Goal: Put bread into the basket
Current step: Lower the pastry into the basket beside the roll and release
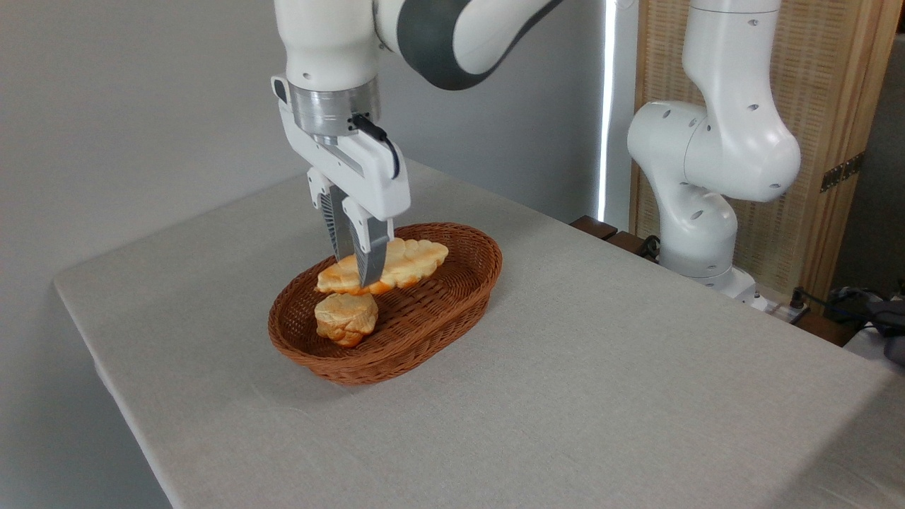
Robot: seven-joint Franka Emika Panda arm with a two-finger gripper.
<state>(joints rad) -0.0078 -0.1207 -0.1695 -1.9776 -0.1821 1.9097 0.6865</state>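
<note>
A long golden-brown bread (410, 260) with a bumpy top hangs level over the reddish-brown wicker basket (396, 357), well above its floor and at about the height of its rim. My gripper (353, 274) comes straight down from above and is shut on the bread near its left end, one finger in front of the loaf and one behind. Whether the loaf's underside touches the basket I cannot tell. A smaller round bun (346, 318) lies in the near left part of the basket, below the held loaf.
The basket stands left of centre on a grey cloth-covered table (601, 367). The arm's white base (696, 212) rises at the back right, in front of a wooden screen (834, 106). Cables and dark objects (870, 311) lie beyond the right table edge.
</note>
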